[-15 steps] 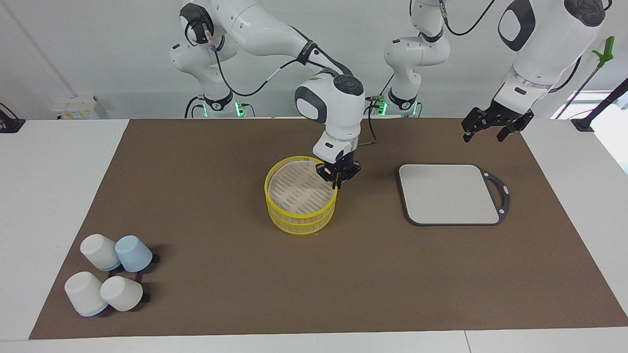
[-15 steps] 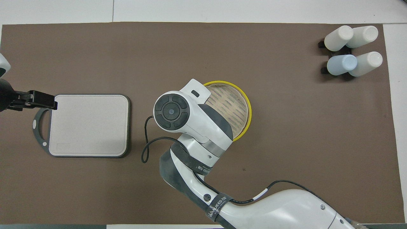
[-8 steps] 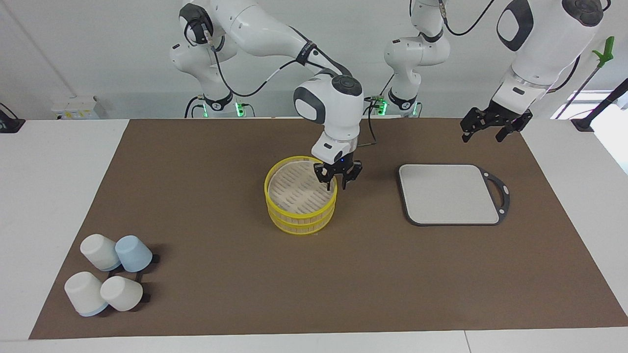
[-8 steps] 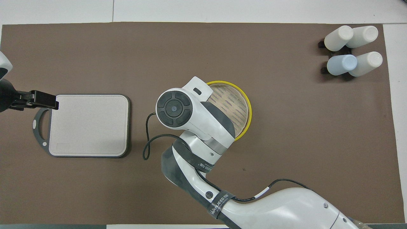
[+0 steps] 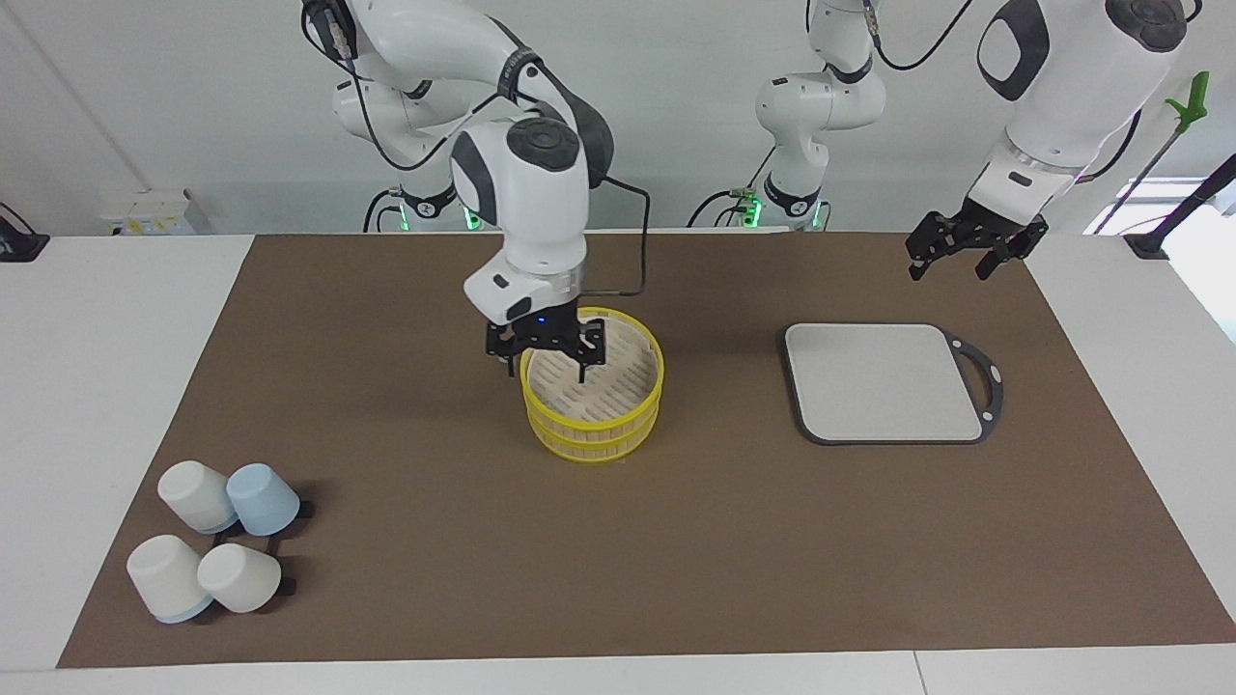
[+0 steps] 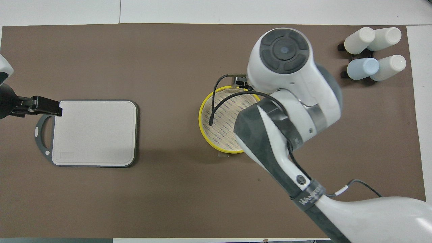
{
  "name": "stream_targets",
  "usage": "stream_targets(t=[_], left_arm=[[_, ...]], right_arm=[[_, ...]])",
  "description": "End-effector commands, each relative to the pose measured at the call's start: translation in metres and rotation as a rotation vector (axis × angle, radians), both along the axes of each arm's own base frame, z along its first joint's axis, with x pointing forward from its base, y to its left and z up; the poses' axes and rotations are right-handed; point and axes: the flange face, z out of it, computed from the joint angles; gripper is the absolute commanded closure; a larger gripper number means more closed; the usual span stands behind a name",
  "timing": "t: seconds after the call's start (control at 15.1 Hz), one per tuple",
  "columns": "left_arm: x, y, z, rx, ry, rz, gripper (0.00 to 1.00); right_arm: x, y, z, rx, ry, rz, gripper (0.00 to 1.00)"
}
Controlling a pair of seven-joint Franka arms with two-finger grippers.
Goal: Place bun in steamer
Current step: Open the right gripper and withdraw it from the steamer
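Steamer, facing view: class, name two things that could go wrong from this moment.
1. The open right hand hangs well above the rim of the steamer; a downward move could knock or tip it.
2. No bun shows in either view; it may be hidden under the right arm, or may have missed the steamer.

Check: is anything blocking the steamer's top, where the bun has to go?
The woven lid does. The steamer has its lid on, and the open right gripper hangs over its rim. No bun shows in either view. The left gripper waits near the grey board.
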Motion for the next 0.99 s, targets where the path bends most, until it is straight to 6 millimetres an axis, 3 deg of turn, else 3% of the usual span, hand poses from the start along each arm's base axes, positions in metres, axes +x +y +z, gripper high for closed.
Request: stream_targets(t=[0.0, 0.2, 0.4, 0.66, 0.93], left_arm=[[-0.006, 0.001, 0.002, 0.011, -0.013, -0.017, 0.00], [-0.006, 0.001, 0.002, 0.016, -0.013, -0.017, 0.00], [-0.006, 0.001, 0.002, 0.016, -0.016, -0.017, 0.00], [-0.006, 0.001, 0.002, 0.016, -0.016, -0.017, 0.00], [-0.006, 0.001, 0.002, 0.016, -0.016, -0.017, 0.00]], right_arm=[[-0.001, -0.065, 0.013, -0.019, 0.087, 0.037, 0.00], [-0.001, -0.154, 0.029, -0.023, 0.149, 0.028, 0.00], [-0.025, -0.198, 0.036, 0.093, 0.184, 0.005, 0.00], [-0.068, -0.197, 0.040, 0.078, 0.163, 0.042, 0.00], [-0.071, -0.197, 0.041, 0.083, 0.159, 0.048, 0.00]])
